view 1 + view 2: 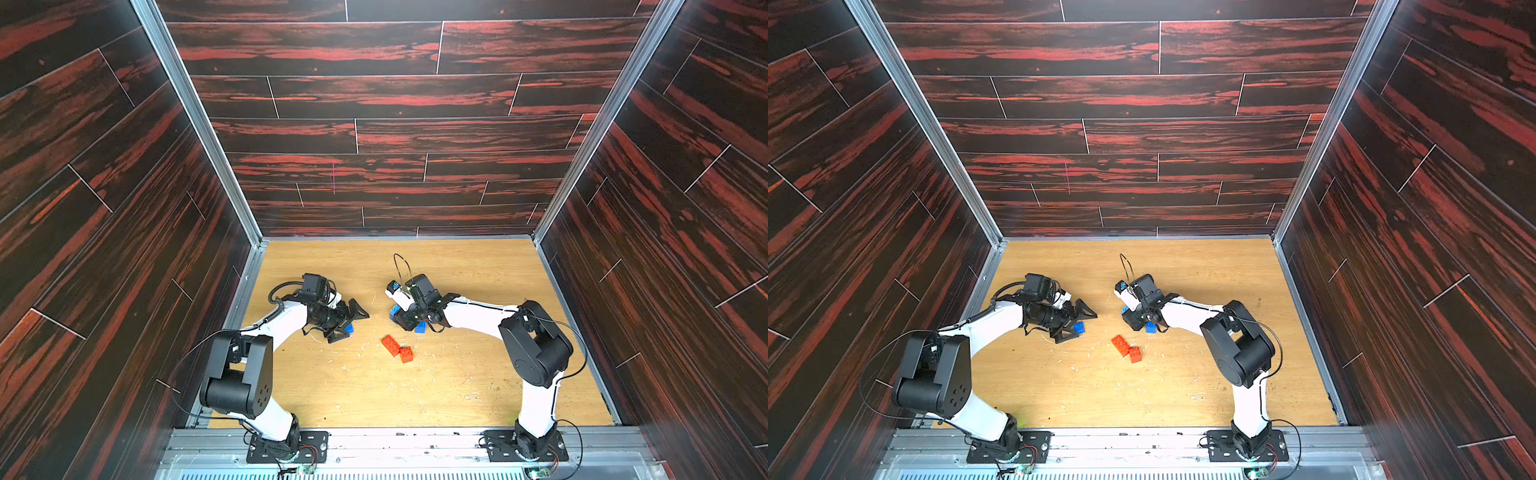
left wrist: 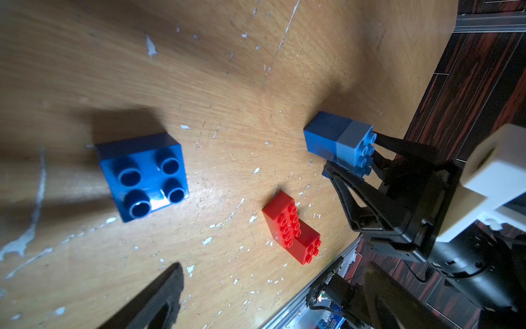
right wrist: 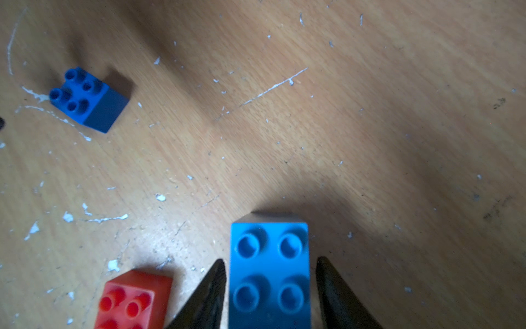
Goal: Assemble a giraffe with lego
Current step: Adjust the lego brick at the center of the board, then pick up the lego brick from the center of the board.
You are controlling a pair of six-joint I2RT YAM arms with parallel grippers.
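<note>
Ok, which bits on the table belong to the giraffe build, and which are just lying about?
Job: light blue brick on dark blue bricks; loose dark blue brick; long red brick; small red brick.
Lying about: only white flecks on the table.

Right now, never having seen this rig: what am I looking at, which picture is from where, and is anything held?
Two robot arms reach over a wooden table inside a walled box. The two wide pictures come from one overhead camera pair; the two close-ups come from a camera on each wrist. The left gripper is open wide, a loose dark blue brick lying near its fingers. The right gripper straddles a light blue brick stacked on darker blue bricks, with gaps at both fingers, so nothing is held. Two red bricks lie touching between the arms.
</note>
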